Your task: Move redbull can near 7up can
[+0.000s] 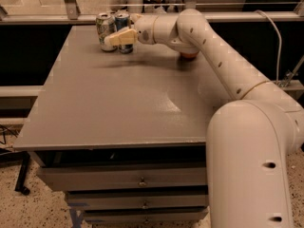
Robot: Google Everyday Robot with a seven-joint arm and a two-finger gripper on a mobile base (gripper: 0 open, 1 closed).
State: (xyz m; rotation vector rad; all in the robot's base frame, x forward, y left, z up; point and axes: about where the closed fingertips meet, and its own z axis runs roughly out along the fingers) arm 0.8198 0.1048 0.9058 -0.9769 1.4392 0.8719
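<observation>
The 7up can [105, 30], pale green and white with a silver top, stands upright at the far left of the grey table [118, 108]. The redbull can [123, 22], slim, blue and silver, stands upright right beside it on its right, the two almost touching. My gripper [122, 36] reaches in from the right and sits at the redbull can, crossing its middle so that only the can's top and base show. The white arm [213, 46] stretches from the lower right across the table's far right side.
An orange object [189, 56] lies on the table under the arm, mostly hidden by it. A metal rail [71, 18] runs behind the table's far edge. Drawers [137, 179] sit below the front edge. A cable [278, 37] hangs at right.
</observation>
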